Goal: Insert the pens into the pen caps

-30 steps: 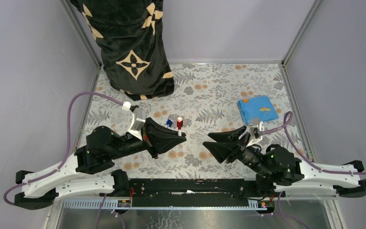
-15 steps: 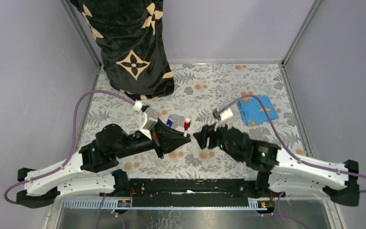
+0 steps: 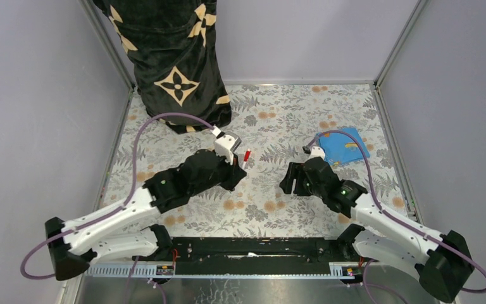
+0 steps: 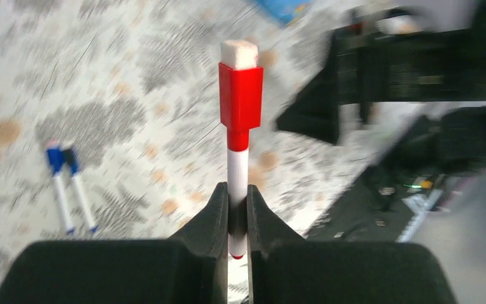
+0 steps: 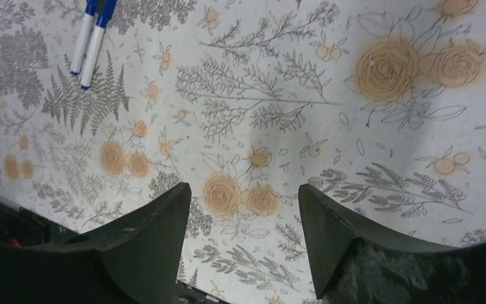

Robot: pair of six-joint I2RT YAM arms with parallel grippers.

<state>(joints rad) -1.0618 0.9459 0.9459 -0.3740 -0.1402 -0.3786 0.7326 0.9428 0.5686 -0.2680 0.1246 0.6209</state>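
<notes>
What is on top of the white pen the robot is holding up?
A red cap sits on the pen held in the left gripper, with a small white pad on the cap's very top. The cap covers the pen's tip, so that cannot be seen.

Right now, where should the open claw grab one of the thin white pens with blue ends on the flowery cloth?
I'd pinch the thin white blue-ended pen across its white barrel, away from the long blue end, where the pair splits. Bring the right gripper straight down: both pens lie flat.
</notes>
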